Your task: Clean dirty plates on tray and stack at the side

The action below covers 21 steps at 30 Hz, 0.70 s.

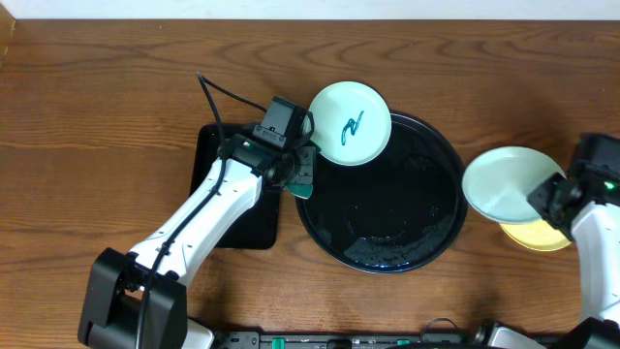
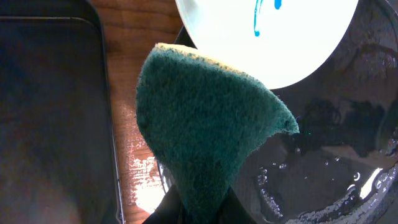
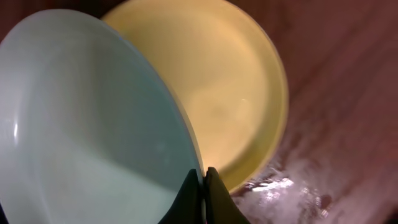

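Note:
A mint-white plate with a teal scribble (image 1: pixel 350 123) rests on the far left rim of the round black tray (image 1: pixel 387 242); it shows at the top of the left wrist view (image 2: pixel 273 37). My left gripper (image 1: pixel 298 174) is shut on a green sponge (image 2: pixel 205 130) beside that plate, over the tray's left edge. My right gripper (image 1: pixel 544 199) is shut on the rim of a clean mint-white plate (image 1: pixel 504 182) and holds it tilted over the pale yellow plate (image 1: pixel 538 236), which lies on the table right of the tray. Both show in the right wrist view, mint (image 3: pixel 81 124) and yellow (image 3: pixel 230 93).
A smaller rectangular black tray (image 1: pixel 218 155) lies under my left arm, left of the round tray; its edge shows in the left wrist view (image 2: pixel 50 112). The round tray's surface is wet (image 2: pixel 336 168). The wood table is wet near the yellow plate (image 3: pixel 298 186).

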Each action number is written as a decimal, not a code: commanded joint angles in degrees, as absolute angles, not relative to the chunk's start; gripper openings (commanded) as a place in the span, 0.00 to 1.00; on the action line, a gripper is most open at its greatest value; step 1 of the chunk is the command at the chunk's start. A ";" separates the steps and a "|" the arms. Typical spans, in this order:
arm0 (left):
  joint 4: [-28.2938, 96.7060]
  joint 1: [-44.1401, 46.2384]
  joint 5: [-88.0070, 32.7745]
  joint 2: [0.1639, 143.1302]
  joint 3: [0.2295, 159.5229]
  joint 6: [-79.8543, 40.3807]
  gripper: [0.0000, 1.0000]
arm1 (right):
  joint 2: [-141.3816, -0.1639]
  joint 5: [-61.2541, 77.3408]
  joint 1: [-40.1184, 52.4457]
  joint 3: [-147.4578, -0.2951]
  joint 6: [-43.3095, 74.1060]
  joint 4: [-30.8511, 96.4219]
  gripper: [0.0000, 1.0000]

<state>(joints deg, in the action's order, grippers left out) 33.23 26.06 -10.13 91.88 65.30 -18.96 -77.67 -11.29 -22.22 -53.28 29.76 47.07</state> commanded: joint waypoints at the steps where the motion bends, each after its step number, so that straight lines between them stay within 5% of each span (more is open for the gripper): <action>1: 33.36 25.96 -9.82 91.74 64.93 -17.82 0.09 | -78.02 -10.48 -26.94 -53.45 30.81 47.59 0.01; 13: 33.36 25.96 -9.78 91.74 64.79 -17.80 0.09 | -78.02 -10.00 -31.79 -53.45 30.57 48.60 0.04; 21: 33.39 25.96 -9.80 91.74 64.71 -17.82 0.08 | -78.02 -9.98 -31.79 -53.45 30.61 48.75 0.22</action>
